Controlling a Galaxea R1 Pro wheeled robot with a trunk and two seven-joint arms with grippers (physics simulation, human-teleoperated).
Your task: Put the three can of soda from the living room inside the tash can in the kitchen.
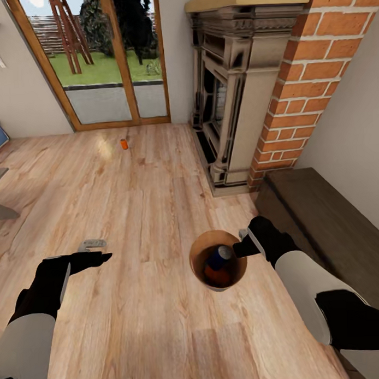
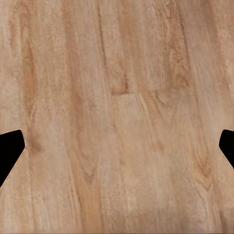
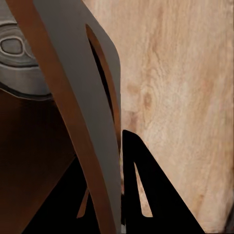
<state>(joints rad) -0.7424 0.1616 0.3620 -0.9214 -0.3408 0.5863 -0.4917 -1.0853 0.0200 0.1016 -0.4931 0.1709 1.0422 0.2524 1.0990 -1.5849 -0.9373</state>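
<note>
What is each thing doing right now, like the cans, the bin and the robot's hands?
Trash can: upright, gripped at its rim by the right end effector.
Soda cans in bin: inside, tilted.
Soda can on floor: upright, near the glass doors.
Left end effector: open, empty.
Glass doors: closed.

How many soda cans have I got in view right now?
3. Two cans lie inside the trash can, which the right tool grips by its rim; another can stands on the floor near the glass doors. More may be hidden beneath the first two.
</note>
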